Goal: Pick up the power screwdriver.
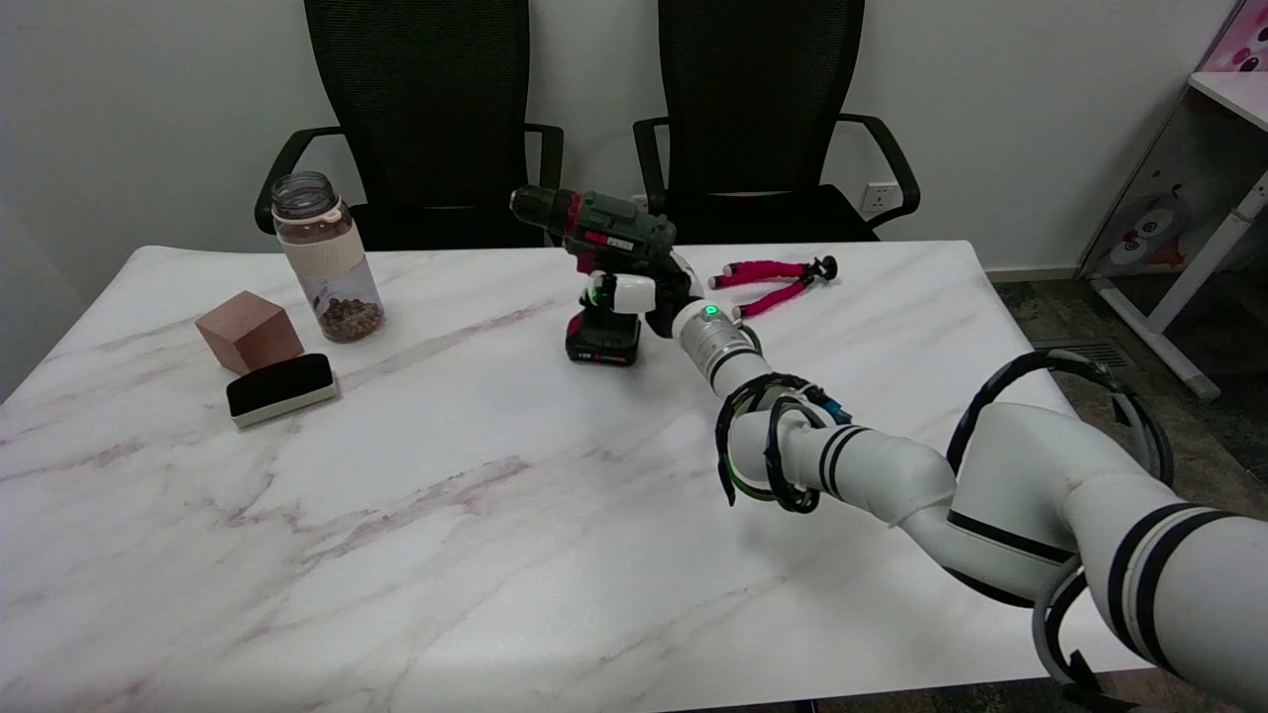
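The right hand (pixel 642 294) is wrapped around the grip of the power screwdriver (pixel 601 259), fingers closed on the handle just below the motor body, so it holds the tool rather than hovering beside it; the screwdriver stands upright on the marble table (pixel 515 515), its battery base directly beneath the hand and seemingly on or barely off the surface, its chuck pointing away to the hand's left. The step in hand looks like securing the grasp and beginning the lift; to do it well I would keep the fingers snug around the handle, avoid squeezing the trigger, and raise straight up so the heavy battery end does not swing or tip the tool forward; a loose hold risks the body pivoting in the palm. Counted: one power screwdriver in the hand; one small pink-legged tripod (pixel 776 278) just beyond and to the right of the hand; far to the hand's left, one jar (pixel 327 259) with brown contents at its bottom, one wooden cube (pixel 249 331) and one board eraser (pixel 281 388); two black chairs (pixel 426 119) behind the table, beyond the hand.
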### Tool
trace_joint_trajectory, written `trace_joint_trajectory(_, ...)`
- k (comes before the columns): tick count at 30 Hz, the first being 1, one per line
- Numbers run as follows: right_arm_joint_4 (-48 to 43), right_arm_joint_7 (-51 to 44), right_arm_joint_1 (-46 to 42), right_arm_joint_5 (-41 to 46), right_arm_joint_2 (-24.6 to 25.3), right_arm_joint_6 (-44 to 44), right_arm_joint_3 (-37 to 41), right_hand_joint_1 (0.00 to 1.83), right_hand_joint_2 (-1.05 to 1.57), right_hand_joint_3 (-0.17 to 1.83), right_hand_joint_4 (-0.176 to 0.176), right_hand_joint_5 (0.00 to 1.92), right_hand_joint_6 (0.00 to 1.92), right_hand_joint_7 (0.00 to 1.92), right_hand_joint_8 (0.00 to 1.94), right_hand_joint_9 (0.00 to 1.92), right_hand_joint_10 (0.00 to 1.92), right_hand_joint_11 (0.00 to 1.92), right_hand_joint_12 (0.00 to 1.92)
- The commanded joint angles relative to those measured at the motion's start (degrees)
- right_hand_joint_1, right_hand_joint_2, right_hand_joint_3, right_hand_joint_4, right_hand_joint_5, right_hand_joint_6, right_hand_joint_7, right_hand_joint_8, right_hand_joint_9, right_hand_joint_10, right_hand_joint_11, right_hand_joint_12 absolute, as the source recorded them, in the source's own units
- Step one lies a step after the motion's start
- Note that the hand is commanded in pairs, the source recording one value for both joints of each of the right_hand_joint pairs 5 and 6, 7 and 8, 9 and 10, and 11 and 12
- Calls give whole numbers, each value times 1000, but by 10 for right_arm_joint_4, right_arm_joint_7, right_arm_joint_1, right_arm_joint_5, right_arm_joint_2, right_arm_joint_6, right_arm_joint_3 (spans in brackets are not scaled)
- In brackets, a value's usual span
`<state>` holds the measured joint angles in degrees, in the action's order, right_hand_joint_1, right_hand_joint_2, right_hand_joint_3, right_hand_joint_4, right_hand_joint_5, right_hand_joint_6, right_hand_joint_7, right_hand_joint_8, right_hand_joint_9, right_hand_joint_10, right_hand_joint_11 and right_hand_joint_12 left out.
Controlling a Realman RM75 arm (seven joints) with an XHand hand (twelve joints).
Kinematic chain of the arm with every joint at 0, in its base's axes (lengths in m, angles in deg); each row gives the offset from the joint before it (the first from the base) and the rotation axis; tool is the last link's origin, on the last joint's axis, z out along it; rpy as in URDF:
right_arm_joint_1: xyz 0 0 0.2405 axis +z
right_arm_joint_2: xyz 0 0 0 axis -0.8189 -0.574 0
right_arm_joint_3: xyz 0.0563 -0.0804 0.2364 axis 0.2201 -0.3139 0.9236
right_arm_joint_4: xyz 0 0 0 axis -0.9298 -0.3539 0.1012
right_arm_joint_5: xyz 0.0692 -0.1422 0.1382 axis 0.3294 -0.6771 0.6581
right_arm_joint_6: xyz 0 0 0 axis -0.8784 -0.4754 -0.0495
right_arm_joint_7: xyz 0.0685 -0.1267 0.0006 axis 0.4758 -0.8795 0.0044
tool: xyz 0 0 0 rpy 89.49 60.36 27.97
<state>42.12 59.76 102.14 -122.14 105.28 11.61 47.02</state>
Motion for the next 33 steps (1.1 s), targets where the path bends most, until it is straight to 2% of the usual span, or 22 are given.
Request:
trace_joint_trajectory(1,-4,-1,4,16,1,4,0,1365,338,1712,176,865,865,865,865,1455,1455,1156,1156)
trace_joint_trajectory(9,-4,-1,7,16,1,5,1,1358,426,1713,176,917,917,917,917,1487,1487,1184,1184)
trace_joint_trajectory(12,-4,-2,8,16,1,6,1,1354,489,1720,176,938,938,938,938,1575,1575,1205,1205)
trace_joint_trajectory(16,-4,-2,9,16,1,7,1,1341,602,1613,176,953,953,953,953,1691,1691,1227,1227)
trace_joint_trajectory(22,-4,-3,12,16,1,7,1,1314,838,1336,176,968,968,968,968,1854,1854,1282,1282)
trace_joint_trajectory(27,-4,-1,12,16,1,7,0,1332,888,1285,176,984,984,984,984,1900,1900,1334,1334)
trace_joint_trajectory(33,1,-1,11,16,1,7,0,1314,954,1209,99,1041,1041,1041,1041,1910,1910,1349,1349)
